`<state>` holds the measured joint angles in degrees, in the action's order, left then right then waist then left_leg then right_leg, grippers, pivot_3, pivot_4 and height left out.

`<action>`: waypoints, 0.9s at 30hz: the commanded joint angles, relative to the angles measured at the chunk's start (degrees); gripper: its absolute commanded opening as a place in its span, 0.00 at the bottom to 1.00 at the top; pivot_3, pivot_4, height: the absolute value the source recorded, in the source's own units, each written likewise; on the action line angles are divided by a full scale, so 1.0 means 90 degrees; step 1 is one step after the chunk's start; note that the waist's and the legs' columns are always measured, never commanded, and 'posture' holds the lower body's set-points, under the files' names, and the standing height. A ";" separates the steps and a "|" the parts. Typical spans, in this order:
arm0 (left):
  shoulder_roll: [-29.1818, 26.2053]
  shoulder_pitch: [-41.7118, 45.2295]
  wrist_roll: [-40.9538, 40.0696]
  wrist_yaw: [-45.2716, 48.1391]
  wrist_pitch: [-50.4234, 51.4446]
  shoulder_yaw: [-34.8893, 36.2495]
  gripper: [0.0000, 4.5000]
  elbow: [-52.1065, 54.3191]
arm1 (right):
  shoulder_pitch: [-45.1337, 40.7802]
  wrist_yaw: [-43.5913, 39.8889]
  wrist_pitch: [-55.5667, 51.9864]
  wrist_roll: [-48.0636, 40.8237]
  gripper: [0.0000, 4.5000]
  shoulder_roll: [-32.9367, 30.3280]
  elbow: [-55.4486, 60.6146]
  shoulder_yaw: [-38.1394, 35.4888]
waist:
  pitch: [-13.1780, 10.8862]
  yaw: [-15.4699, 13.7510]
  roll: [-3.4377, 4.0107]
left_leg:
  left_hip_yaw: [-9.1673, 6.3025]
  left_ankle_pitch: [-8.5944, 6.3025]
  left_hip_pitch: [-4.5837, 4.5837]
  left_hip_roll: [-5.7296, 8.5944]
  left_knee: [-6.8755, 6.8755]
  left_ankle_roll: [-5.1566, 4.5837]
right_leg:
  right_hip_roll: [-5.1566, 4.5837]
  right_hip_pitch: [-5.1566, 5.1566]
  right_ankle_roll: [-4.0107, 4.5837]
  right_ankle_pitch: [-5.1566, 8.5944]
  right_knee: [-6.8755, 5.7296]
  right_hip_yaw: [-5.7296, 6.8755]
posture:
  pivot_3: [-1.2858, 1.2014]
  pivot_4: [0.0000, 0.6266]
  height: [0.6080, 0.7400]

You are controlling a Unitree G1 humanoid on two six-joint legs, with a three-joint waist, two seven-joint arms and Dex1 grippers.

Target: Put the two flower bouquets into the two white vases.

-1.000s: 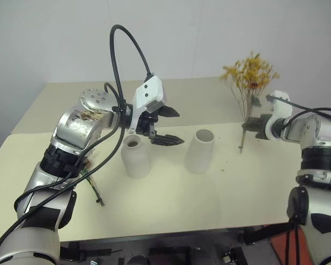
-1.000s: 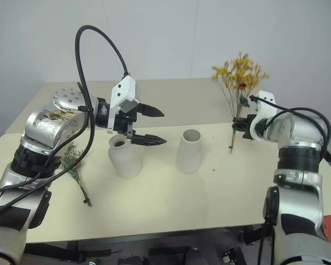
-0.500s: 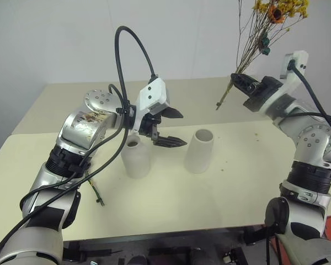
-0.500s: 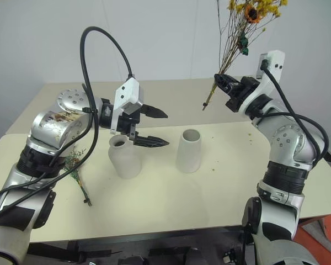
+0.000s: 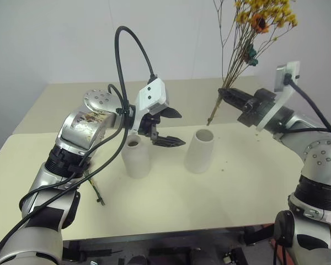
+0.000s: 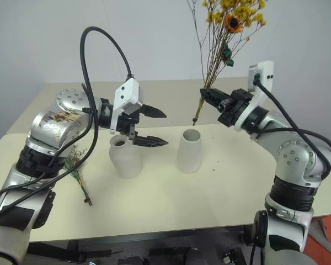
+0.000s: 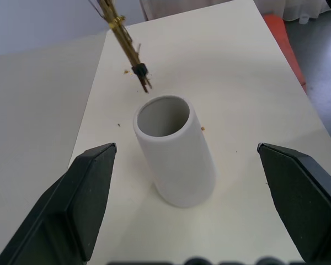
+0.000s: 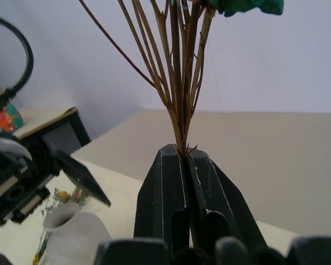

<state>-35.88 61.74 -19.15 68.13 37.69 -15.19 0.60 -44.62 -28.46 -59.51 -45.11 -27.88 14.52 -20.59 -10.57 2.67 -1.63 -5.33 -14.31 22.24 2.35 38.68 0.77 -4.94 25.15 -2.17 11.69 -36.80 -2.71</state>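
Above the cylinder vase [image 5: 199, 150] my right gripper [image 5: 225, 95] has its jaws clamped on the thin brown stems of the yellow bouquet [image 5: 257, 22], low down near the cut ends; stem tips [image 7: 142, 78] hang just beside the vase mouth, not in it yet. Blooms stand high, bunch tilted. Left gripper [image 6: 146, 127] hovers with jaws wide apart and nothing in them, over the gap between the bottle vase [image 6: 124, 157] and the cylinder vase. Green sprig bunch [image 6: 75, 169] lies flat on the table [image 6: 171, 204] beside the bottle vase, under my left arm. My read: dried stems are light, stiff but brittle, they shed bits (crumbs on the table), so no hard squeeze and no dragging on the rim. Low grip is good for steering the tips in. Top-heavy, it may swing. Both vases are hollow ceramic and could tip if the stems push sideways. Sprig's best hold is the bare stem end, and the narrow neck looks tight
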 commanded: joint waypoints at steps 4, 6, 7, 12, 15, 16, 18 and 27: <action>-0.0029 0.0030 -0.0005 -0.0001 -0.0027 0.0154 1.00 0.0142 | 0.0376 0.0189 0.0459 0.0257 0.01 -0.0049 0.0426 0.0465 | 0.0000 -0.0001 0.0000 | 0.0000 0.0000 -0.0001 0.0000 0.0003 0.0000 | 0.0000 0.0000 0.0000 0.0000 0.0002 0.0000 | 0.52 0.24 1.00; -0.0030 0.0032 -0.0002 -0.0001 -0.0033 0.0156 1.00 0.0142 | 0.0449 0.0245 0.0597 0.0379 0.01 -0.0028 0.0403 0.0585 | 0.0000 -0.0002 0.0000 | 0.0000 0.0000 -0.0001 0.0000 0.0007 -0.0001 | 0.0000 0.0000 0.0000 0.0000 0.0003 0.0000 | 0.52 0.24 1.00; -0.0033 0.0036 -0.0002 -0.0002 -0.0030 0.0159 1.00 0.0140 | 0.0489 0.0249 0.0660 0.0446 0.01 -0.0037 0.0394 0.0656 | 0.0000 -0.0002 0.0000 | 0.0000 0.0000 -0.0001 0.0000 0.0008 0.0000 | 0.0001 0.0000 -0.0001 0.0000 0.0003 0.0000 | 0.52 0.24 1.00; -0.0083 0.0003 -0.0036 0.0011 0.0006 0.0196 1.00 0.0224 | 0.0635 0.0249 0.0799 0.0612 0.01 -0.0094 0.0394 0.0840 | 0.0000 -0.0003 0.0000 | 0.0000 0.0000 -0.0001 0.0000 0.0009 0.0000 | 0.0001 0.0000 -0.0001 0.0000 0.0003 0.0000 | 0.52 0.24 1.00; -0.0095 -0.0003 -0.0033 0.0005 0.0011 0.0200 1.00 0.0233 | 0.0746 0.0238 0.0869 0.0754 0.06 -0.0138 0.0419 0.0982 | 0.0000 -0.0006 0.0000 | 0.0000 0.0000 -0.0001 0.0000 0.0008 -0.0001 | 0.0001 0.0000 -0.0001 0.0001 0.0004 0.0000 | 0.52 0.24 1.00; -0.0093 -0.0002 -0.0030 0.0003 0.0011 0.0201 1.00 0.0231 | 0.0773 0.0234 0.0893 0.0785 0.12 -0.0144 0.0426 0.1017 | 0.0000 -0.0004 0.0000 | 0.0000 0.0000 0.0000 0.0000 0.0008 -0.0001 | 0.0001 0.0000 -0.0001 0.0001 0.0004 0.0000 | 0.52 0.24 1.00; -0.0090 -0.0004 -0.0025 0.0002 0.0011 0.0206 1.00 0.0234 | 0.0822 0.0235 0.0917 0.0836 0.23 -0.0150 0.0445 0.1065 | 0.0000 0.0001 0.0000 | 0.0000 0.0000 -0.0001 0.0000 0.0009 -0.0001 | 0.0001 0.0000 -0.0001 0.0001 0.0004 -0.0001 | 0.52 0.24 1.00; -0.0172 0.0000 -0.0018 0.0103 -0.0023 0.0200 1.00 0.0258 | 0.1167 0.0092 0.0830 0.0795 0.89 -0.0445 0.0838 0.0991 | 0.0000 -0.0011 0.0000 | 0.0000 -0.0001 0.0001 0.0000 0.0011 -0.0001 | 0.0002 0.0000 -0.0001 0.0001 0.0005 -0.0001 | 0.52 0.24 1.00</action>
<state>-36.72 60.98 -19.17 68.64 37.75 -14.81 1.46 -33.84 -27.09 -52.84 -36.93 -30.91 18.94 -9.92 -10.57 2.56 -1.63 -5.33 -14.31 22.24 2.35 38.77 0.76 -4.92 25.15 -2.18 11.70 -36.75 -2.72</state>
